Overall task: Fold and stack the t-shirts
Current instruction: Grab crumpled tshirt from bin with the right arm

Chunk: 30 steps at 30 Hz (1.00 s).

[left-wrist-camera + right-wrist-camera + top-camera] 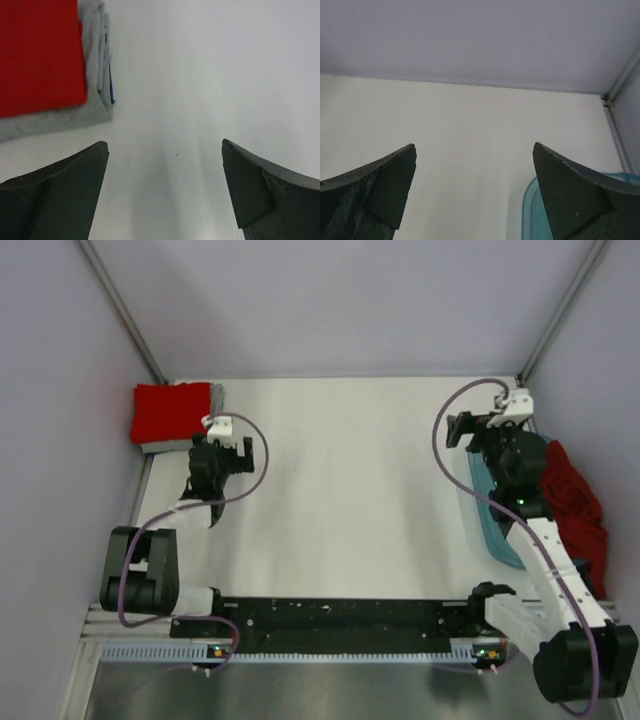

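Red folded cloth t-shirt [172, 411] tops grey folded cloth t-shirt [168, 446] at ten o'clock; left fingers [60, 192] and right fingers [570, 192] wide, empty.

In the top view the grey t-shirt [216, 405] is largely covered by the brighter red t-shirt [172, 410] lying on it, and both are cut off by the left and top edges of the left wrist view (a thin dark blue sliver [110, 87] among the grey folds cannot be identified). The dark red t-shirt [575, 505] and the teal tub [497, 540] are partly hidden behind the right arm [545, 545], and only a corner of the tub is caught in the right wrist view.
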Available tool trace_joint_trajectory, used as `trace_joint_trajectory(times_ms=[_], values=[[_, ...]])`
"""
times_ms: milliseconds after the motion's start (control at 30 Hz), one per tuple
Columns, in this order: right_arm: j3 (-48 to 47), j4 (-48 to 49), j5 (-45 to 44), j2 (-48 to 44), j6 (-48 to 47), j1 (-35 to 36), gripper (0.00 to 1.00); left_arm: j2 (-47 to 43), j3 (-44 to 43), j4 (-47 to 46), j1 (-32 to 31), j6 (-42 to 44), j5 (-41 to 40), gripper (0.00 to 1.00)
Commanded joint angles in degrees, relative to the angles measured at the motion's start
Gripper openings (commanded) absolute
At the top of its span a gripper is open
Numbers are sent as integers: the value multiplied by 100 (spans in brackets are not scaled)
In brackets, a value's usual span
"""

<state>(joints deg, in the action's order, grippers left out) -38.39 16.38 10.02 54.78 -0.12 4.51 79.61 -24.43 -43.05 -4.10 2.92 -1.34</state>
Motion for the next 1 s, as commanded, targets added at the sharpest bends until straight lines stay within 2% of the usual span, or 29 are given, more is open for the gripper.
trace_joint_trajectory(times_ms=[0, 67, 167, 233, 333, 467, 633, 767, 800, 833, 967], values=[[-643, -2215, -3657, -319, 1107, -151, 99, -368, -1888, 3139, 6, 262, 739, 99], [-434, -2542, -4550, -468, 1775, -433, 99, -403, -2363, 3853, 6, 314, 1073, 99], [58, -2561, -4448, -636, 2549, -1276, 99, -543, -2830, 4917, 14, 245, 1268, 98], [209, -2561, -4744, -435, 2788, -1496, 99, -640, -3015, 5383, 14, 314, 1329, 98], [87, -2561, -5307, 188, 2676, -1550, 99, -754, -3199, 5938, 14, 402, 1347, 98], [-54, -2587, -5599, 988, 2920, -1760, 99, -851, -3384, 6396, 6, 499, 1435, 98], [-334, -3122, -5828, 1824, 3579, -2331, 99, -1018, -3411, 6651, 14, 569, 1347, 97], [-748, -3150, -5723, 2413, 3326, -2464, 97, -1185, -3279, 6651, 14, 587, 1374, 97], [-844, -3159, -5644, 2536, 3247, -2481, 93, -1202, -3270, 6651, 14, 578, 1408, 97], [-941, -3176, -5573, 2650, 3168, -2490, 84, -1220, -3270, 6651, 14, 561, 1418, 98], [-1065, -3246, -5362, 2748, 3106, -2552, 29, -1273, -3305, 6651, 14, 578, 1435, 98]])
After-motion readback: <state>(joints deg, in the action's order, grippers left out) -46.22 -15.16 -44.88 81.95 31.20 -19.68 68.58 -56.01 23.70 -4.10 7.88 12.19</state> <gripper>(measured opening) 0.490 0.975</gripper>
